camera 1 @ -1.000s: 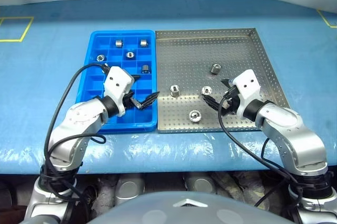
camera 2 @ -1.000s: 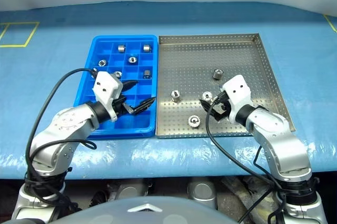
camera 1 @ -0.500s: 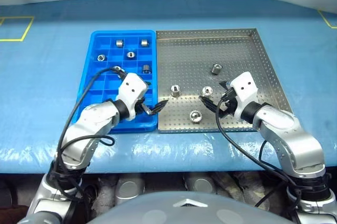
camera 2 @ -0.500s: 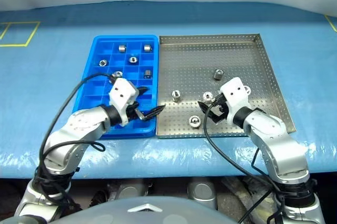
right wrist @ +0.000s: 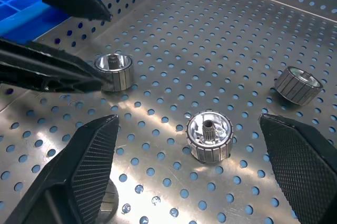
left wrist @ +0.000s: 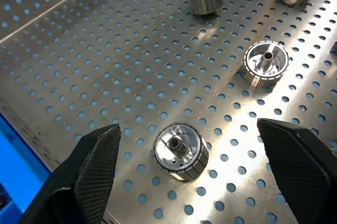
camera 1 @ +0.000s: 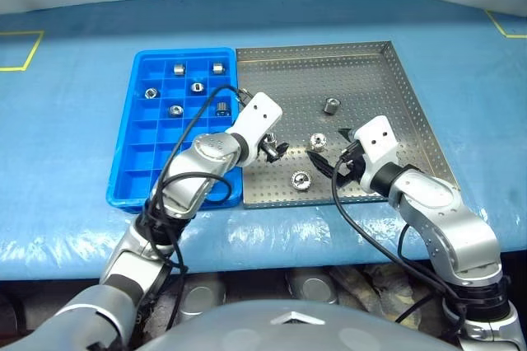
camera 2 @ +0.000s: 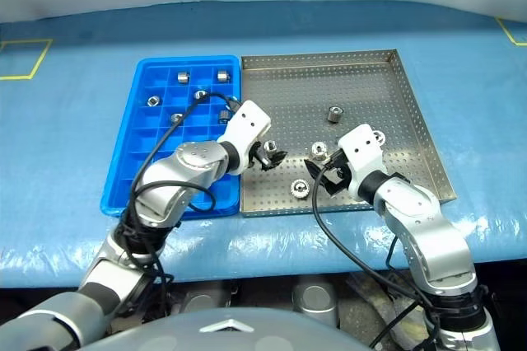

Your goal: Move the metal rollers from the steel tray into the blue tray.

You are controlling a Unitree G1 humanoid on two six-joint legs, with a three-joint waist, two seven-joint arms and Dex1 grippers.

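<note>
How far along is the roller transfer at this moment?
Done: six shiny silver metal rollers sit in the bright blue plastic compartment tray. In hand: nothing. Both end effectors are open; the left end effector frames a roller on the perforated steel tray, and the right end effector frames another roller. Left: at least four rollers remain on the steel tray.

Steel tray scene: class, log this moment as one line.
left gripper: open over small silver metal roller | right gripper: open | perforated steel tray: five rollers
</note>
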